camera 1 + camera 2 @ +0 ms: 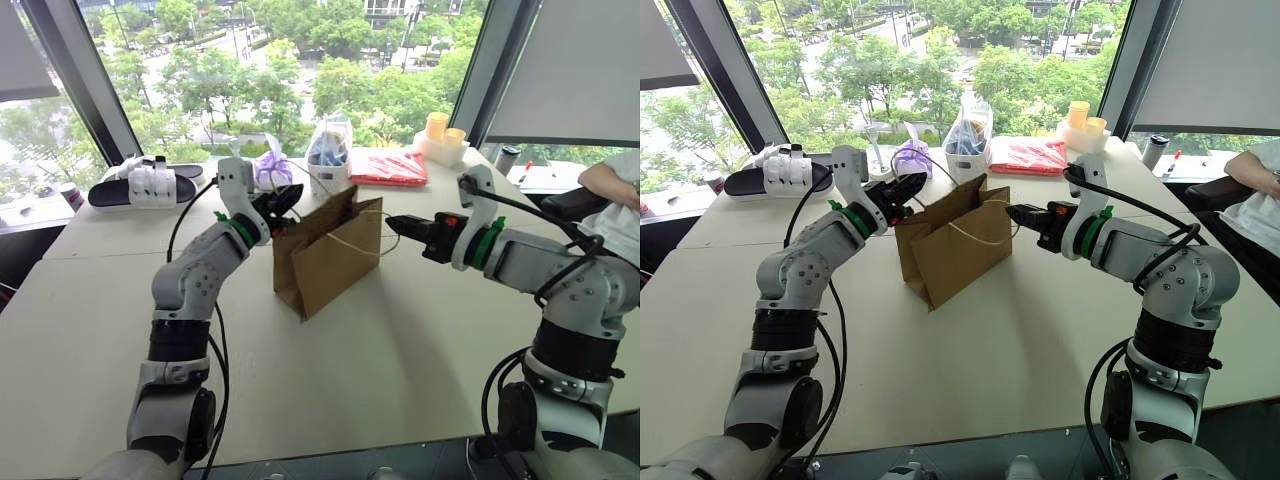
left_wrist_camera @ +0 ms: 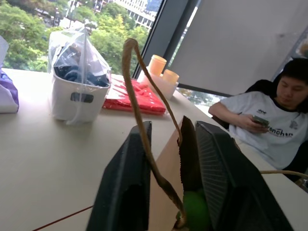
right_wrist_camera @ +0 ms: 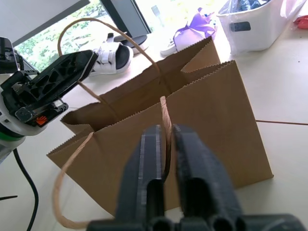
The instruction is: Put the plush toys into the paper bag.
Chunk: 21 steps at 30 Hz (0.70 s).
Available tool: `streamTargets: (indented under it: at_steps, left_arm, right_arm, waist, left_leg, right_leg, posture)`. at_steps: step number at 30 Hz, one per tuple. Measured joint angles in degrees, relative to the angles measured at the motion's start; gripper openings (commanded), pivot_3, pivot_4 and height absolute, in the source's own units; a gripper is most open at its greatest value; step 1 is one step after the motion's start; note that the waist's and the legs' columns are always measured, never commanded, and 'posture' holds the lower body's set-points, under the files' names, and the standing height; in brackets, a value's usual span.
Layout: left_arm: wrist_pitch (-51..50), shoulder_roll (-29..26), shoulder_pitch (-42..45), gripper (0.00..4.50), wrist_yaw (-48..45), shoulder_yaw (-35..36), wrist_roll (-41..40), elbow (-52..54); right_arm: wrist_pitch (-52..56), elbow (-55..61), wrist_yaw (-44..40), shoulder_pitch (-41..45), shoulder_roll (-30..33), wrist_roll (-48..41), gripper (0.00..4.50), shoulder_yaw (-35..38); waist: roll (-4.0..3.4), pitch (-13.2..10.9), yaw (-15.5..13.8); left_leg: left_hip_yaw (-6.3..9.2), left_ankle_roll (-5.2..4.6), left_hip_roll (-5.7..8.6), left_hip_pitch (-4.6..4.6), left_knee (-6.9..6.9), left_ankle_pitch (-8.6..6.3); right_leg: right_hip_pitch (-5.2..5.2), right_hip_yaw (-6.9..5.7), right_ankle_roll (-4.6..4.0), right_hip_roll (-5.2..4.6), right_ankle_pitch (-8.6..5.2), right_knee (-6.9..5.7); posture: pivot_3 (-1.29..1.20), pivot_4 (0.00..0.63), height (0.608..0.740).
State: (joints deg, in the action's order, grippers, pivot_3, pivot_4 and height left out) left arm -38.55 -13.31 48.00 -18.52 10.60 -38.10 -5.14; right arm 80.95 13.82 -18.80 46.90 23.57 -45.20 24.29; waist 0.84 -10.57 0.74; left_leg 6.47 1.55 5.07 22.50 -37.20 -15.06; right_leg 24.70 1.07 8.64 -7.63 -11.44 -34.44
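Handles are what both grippers are busy with at this point — the plain brown kraft paper bag (image 1: pixel 328 252) stands upright on the pale table (image 1: pixel 400 340) between the two arms, mouth up. The left gripper (image 2: pixel 169 192) has its two black fingers spread a little, and one tan looped string handle (image 2: pixel 137 91) runs up through the gap between them beside the bag's near top edge; just below that gap, inside the bag, a rounded light green plush toy (image 2: pixel 196 211) peeks out. The right gripper (image 3: pixel 165 144) has its fingers nearly pressed together with the other string handle (image 3: pixel 166 120) threaded between them, though whether they truly pinch it or are only loosely around it is hard to tell.

So the step in hand looks like holding or freeing the bag's mouth, with the green toy already dropped in. The orange toy is not somewhere I can make out (it may lie deeper in the bag).

Beyond the fingertips sit a purple tied pouch (image 1: pixel 272 168), a white tub with a clear plastic bag (image 1: pixel 329 155) and a red packet (image 1: pixel 388 166) — none of them part of the job.

Next, I judge, each gripper must ease clear of its string loop without snagging it and tipping the bag.
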Motion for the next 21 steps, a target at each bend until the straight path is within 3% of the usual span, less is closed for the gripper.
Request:
streamTargets:
  at_steps: [3,5,10,14,21]
  left_arm:
    - [-2.6,-0.6,0.0,4.46,-1.3,2.2,-3.4,0.8]
    - [-5.5,-2.0,0.1,4.5,-2.6,4.1,-7.4,2.0]
    - [-10.9,-9.1,-0.6,4.5,-5.6,6.6,-12.1,4.5]
    - [-13.8,-15.1,-6.3,4.5,-10.2,7.0,-13.0,5.6]
    - [-12.9,-18.9,-14.2,4.5,-18.4,4.5,-11.3,6.6]
  right_arm:
    - [0.0,0.1,0.6,0.9,0.0,-1.0,3.44,0.7]
    - [0.0,0.2,0.6,2.0,0.2,-2.1,4.46,1.7]
    - [0.1,1.3,0.9,4.4,1.5,-5.6,4.46,3.4]
    - [-0.5,1.1,0.9,5.1,4.7,-7.4,4.46,5.1]
    - [-10.2,-4.2,1.9,2.3,7.3,-6.0,4.46,9.0]
  waist:
    - [0.0,0.0,0.0]
    - [0.0,0.0,0.1]
    - [0.0,0.0,0.2]
    - [-0.01,0.0,0.2]
    - [0.01,0.0,-0.2]
  left_leg:
    - [0.04,-0.02,-0.01,0.0,0.0,-0.01]
    - [0.06,-0.13,-0.01,0.0,0.01,-0.07]
    - [0.07,-0.16,-0.02,-0.02,0.02,-0.09]
    - [0.05,-0.18,-0.01,-0.02,0.02,-0.11]
    - [-0.02,-0.2,-0.01,-0.04,0.01,-0.11]
  right_leg:
    - [0.01,0.0,0.0,0.0,0.0,-0.01]
    - [0.03,0.0,0.0,0.0,0.0,-0.03]
    - [0.08,0.01,0.0,0.0,0.0,-0.13]
    - [0.08,0.02,0.0,0.0,0.0,-0.12]
    - [-0.12,-0.03,-0.01,0.02,-0.01,0.03]
  posture:
    - [0.0,0.15,0.74]
    - [0.0,0.15,0.74]
    - [0.0,0.15,0.74]
    - [0.0,0.15,0.74]
    - [0.0,0.15,0.74]
